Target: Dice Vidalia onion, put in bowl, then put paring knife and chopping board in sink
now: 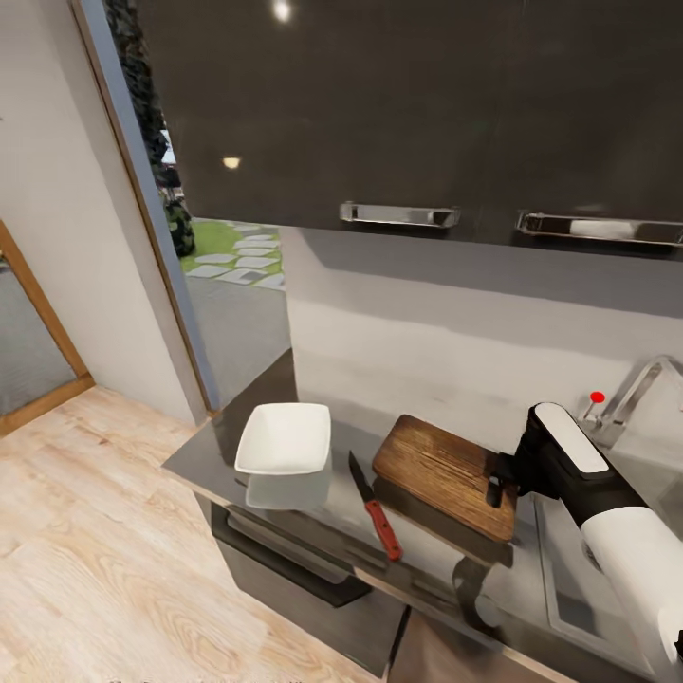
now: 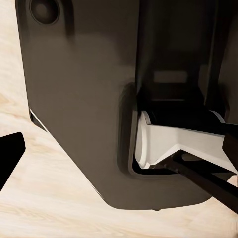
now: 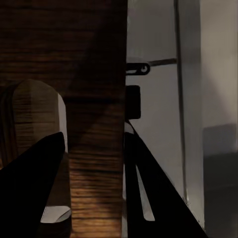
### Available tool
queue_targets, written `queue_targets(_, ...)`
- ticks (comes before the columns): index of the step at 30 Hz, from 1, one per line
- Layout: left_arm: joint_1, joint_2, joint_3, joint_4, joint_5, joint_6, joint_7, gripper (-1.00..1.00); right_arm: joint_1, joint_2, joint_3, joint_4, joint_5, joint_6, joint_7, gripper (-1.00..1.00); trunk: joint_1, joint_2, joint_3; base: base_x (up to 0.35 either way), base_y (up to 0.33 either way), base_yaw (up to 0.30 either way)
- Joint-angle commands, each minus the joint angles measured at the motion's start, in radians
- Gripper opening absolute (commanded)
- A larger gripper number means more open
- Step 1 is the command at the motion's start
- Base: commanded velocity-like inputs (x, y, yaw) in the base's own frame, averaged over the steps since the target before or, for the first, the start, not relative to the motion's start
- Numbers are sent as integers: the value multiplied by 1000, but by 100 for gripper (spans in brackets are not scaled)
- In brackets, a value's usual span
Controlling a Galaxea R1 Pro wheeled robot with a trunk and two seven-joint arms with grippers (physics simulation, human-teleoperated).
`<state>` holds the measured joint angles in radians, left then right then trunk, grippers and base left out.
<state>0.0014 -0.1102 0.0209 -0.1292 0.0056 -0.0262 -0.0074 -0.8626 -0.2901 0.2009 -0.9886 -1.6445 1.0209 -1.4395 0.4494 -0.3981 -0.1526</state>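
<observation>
Since right hand [image 1: 495, 486] sits at dark brown wooden chopping board's [image 1: 438, 470] slotted end, fingers astride its edge, board clamped and lifted: keep hold, avoiding red-handled paring knife [image 1: 374, 507]

The right arm enters from the lower right of the head view, its white forearm rising toward the frame's centre right and ending in a black wrist capped with a white panel. The right hand [image 1: 497, 486] points toward the left of the frame, its dark fingers [image 3: 29, 183] spread and straddling the rim of the chopping board [image 1: 444, 472]. In the left wrist view, one dark fingertip [image 2: 9, 153] of the left hand sits at the left edge, before the robot's own dark body.
</observation>
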Motion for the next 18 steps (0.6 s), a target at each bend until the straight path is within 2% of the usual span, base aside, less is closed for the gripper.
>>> queue_targets(1,0,0,2,-1,1,-1,-1,100,-1,-1,3,-1,-11,10,-10,-100,1,-2,-2,0,0,90)
queue_targets(7,0,0,2,-1,1,-1,0,100,-1,-1,3,-1,-11,10,-10,-100,1,-2,-2,0,-11,25)
queue_targets(13,0,0,2,-1,1,-1,0,100,-1,-1,3,-1,-11,10,-10,-100,1,-2,-2,-45,-142,1)
queue_targets(18,0,0,2,-1,1,-1,0,100,-1,-1,3,-1,-11,10,-10,-100,1,-2,-2,-16,-33,0)
